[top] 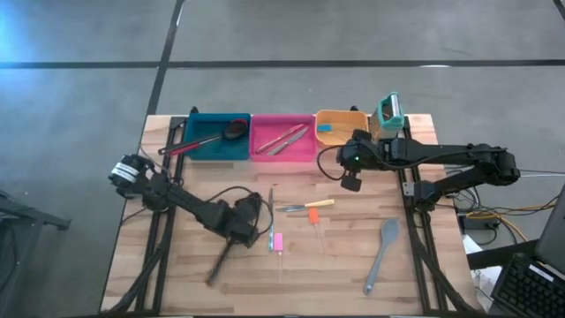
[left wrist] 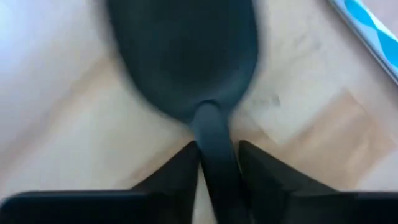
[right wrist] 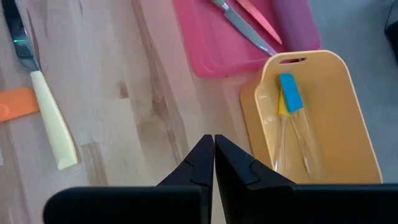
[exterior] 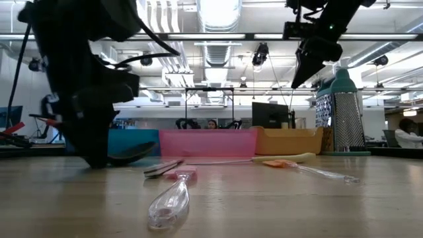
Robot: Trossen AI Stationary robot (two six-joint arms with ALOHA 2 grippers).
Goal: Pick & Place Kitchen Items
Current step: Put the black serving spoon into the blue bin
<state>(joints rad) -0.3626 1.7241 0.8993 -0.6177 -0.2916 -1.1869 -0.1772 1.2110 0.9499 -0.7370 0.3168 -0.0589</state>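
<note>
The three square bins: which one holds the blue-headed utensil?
The orange bin, beside the right gripper. The teal bin holds a black spoon; the pink bin holds knives.

A long black spoon lies slanted on the tabletop; a grey spatula lies well apart; yellow-handled knife and pink-headed utensil between.

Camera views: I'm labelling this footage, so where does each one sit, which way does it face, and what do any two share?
High: overhead, straight down on the table; both arms show.
Low: table height, level across to the room; the left gripper at the black spoon, right gripper raised.
Left wrist: on the left arm, facing down; its fingers flank the black spoon's handle.
Right wrist: on the right arm, facing down; shut fingers above wood.
Shared: high and right wrist both show the orange bin and yellow-handled knife.
</note>
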